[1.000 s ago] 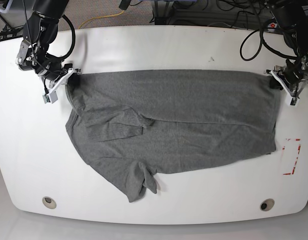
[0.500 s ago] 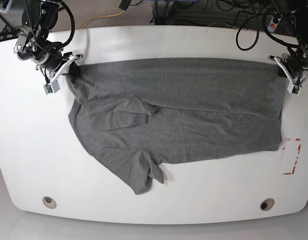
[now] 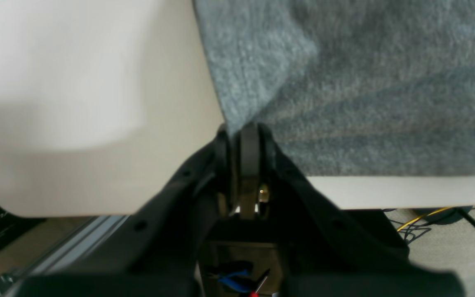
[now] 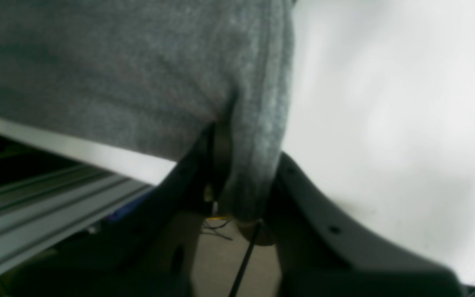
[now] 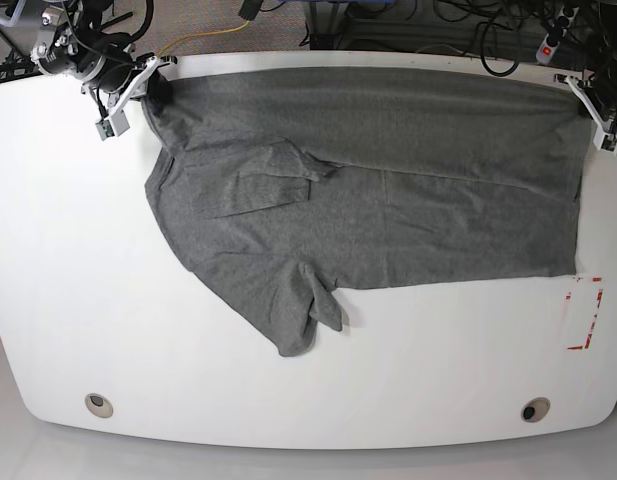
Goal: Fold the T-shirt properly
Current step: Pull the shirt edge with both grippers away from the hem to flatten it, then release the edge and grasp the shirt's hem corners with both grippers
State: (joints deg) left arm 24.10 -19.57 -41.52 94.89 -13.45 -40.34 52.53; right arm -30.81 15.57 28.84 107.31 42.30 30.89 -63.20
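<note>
The grey T-shirt (image 5: pixel 388 190) lies spread across the white table (image 5: pixel 68 250), with its far edge stretched along the table's back rim. One sleeve is folded onto the body at the left, and another flap hangs toward the front. In the base view my left gripper (image 5: pixel 591 97) is at the far right corner, shut on the T-shirt's corner. The left wrist view shows its jaws (image 3: pixel 241 130) pinched on the T-shirt's hem (image 3: pixel 365 82). My right gripper (image 5: pixel 148 85) is at the far left corner. It (image 4: pixel 245 142) is shut on a bunched hem of the T-shirt (image 4: pixel 118 62).
A red tape rectangle (image 5: pixel 585 313) marks the table at the right, just past the shirt's lower corner. Two round holes (image 5: pixel 99 404) (image 5: pixel 535 409) sit near the front edge. Cables and frame rails lie beyond the back edge.
Both grippers have moved toward the table's back edge, dragging the shirt with them. The whole garment has slid away from the front, and its top edge is pulled straighter.
</note>
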